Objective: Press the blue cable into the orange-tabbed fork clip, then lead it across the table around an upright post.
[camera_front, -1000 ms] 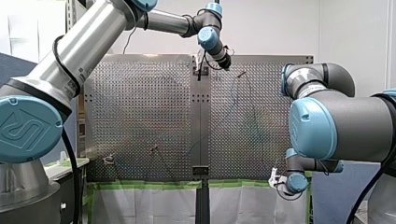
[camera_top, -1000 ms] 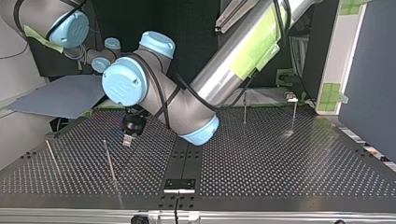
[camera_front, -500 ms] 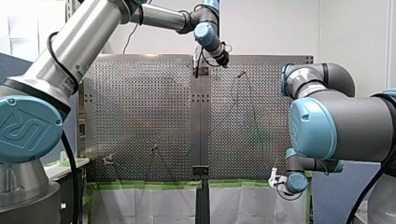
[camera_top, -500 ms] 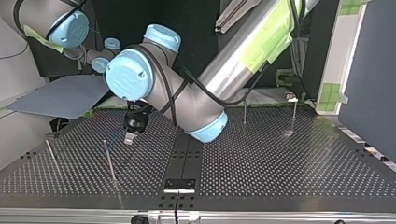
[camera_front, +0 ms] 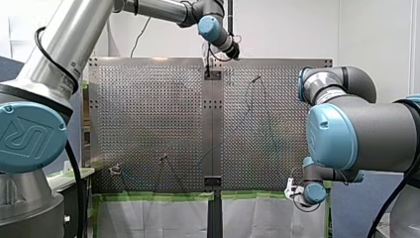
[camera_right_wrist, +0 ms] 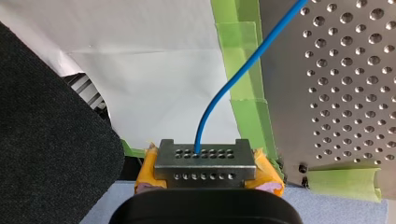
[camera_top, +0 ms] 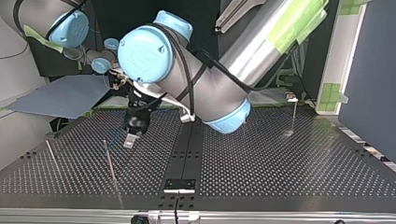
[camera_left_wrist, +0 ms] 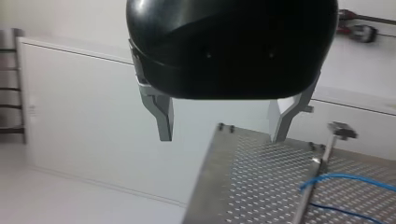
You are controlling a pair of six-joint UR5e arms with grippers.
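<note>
The blue cable (camera_right_wrist: 243, 70) runs out from a holed metal block between my right gripper's (camera_right_wrist: 204, 161) yellow pads, just off the table's taped near edge. In the front view my right gripper (camera_front: 292, 189) sits low at the right, and the cable (camera_front: 263, 114) shows as a thin line up the table's right half. My left gripper (camera_left_wrist: 224, 126) is open with nothing between its metal fingers (camera_left_wrist: 161, 116). It hovers over the far edge (camera_front: 233, 50) near an upright post (camera_left_wrist: 317, 175) that the cable (camera_left_wrist: 348, 177) passes. I cannot make out the orange-tabbed clip.
The perforated table (camera_front: 148, 114) carries thin posts (camera_top: 110, 163) (camera_top: 50, 156) at the top view's left and another (camera_top: 293, 112) at its right. A small fixture (camera_front: 115, 170) and a post (camera_front: 162, 158) stand near the front view's lower left. Green tape (camera_right_wrist: 245, 84) lines the near edge.
My left arm has swung toward the table's far edge, rising in the front view and looming larger in the top view. Its gripper shifted only slightly. My right arm has not moved.
</note>
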